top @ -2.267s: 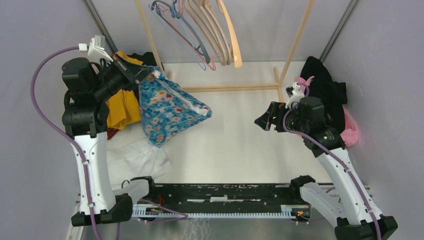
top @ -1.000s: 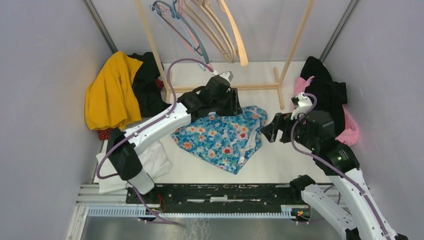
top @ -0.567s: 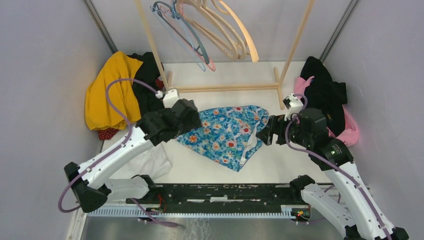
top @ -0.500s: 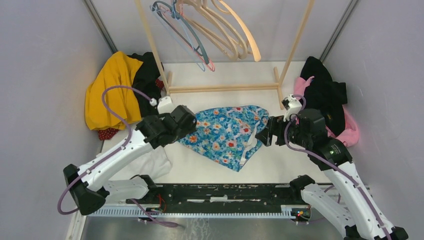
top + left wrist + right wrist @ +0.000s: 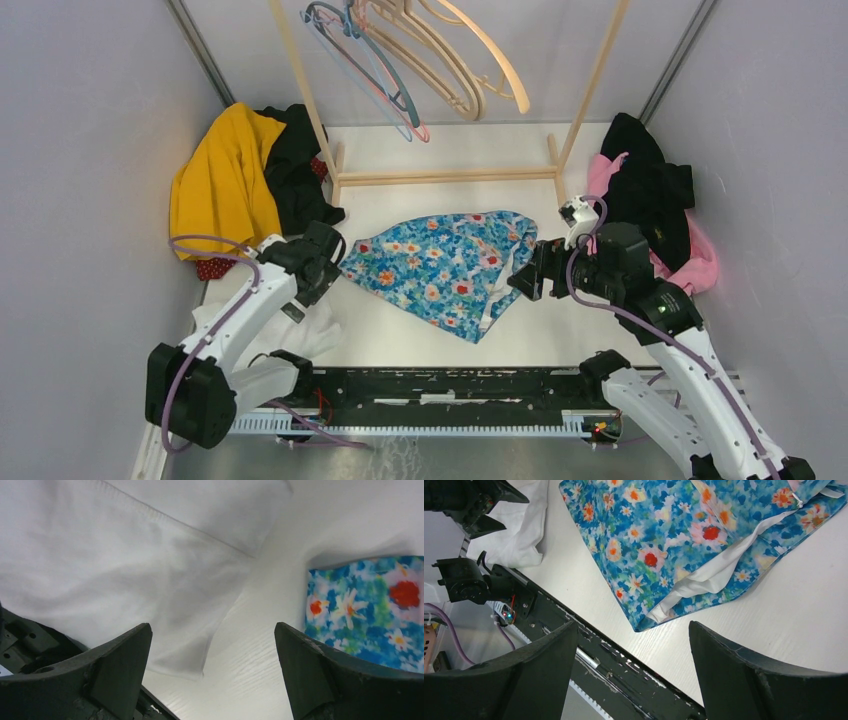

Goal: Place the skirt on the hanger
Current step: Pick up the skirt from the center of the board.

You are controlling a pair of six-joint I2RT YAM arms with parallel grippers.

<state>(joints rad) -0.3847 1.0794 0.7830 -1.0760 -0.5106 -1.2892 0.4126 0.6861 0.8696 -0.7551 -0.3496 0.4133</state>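
A small white tab near the skirt's point(image 5: 440, 270) edge shows in the right wrist view, too small to read.

The left gripper point(image 5: 212, 630) hangs with its two dark fingers point(image 5: 120, 670) spread wide and nothing between them. They touch no cloth that I can see. Beyond the left-hand finger, and running across to the gap, lies a white garment point(image 5: 125, 555) with a stitched hem. Beyond the right-hand finger a corner of the blue floral skirt pokes in. Bare white table point(image 5: 560, 320) shows in the gap between the two.

The right gripper point(image 5: 633, 630) is likewise wide open and empty, its fingers point(image 5: 734, 670) held above the table. Past the fingertips the skirt lies flat, spread on the table, with a strip of white lining folded out along one edge. Its near corner sits just beyond the gap. A black rail point(image 5: 624, 675) at the table's near edge runs under the left-hand finger.

From above, the skirt lies in the middle of the table between the two grippers, near each and held by neither. The hangers point(image 5: 440, 60) dangle on the wooden rack point(image 5: 450, 177) well beyond both sets of fingers. A yellow garment point(image 5: 215, 190) and a black one point(image 5: 295, 170) are heaped outside the left gripper. Black clothing point(image 5: 645, 180) and pink clothing point(image 5: 700, 260) sit outside the right.
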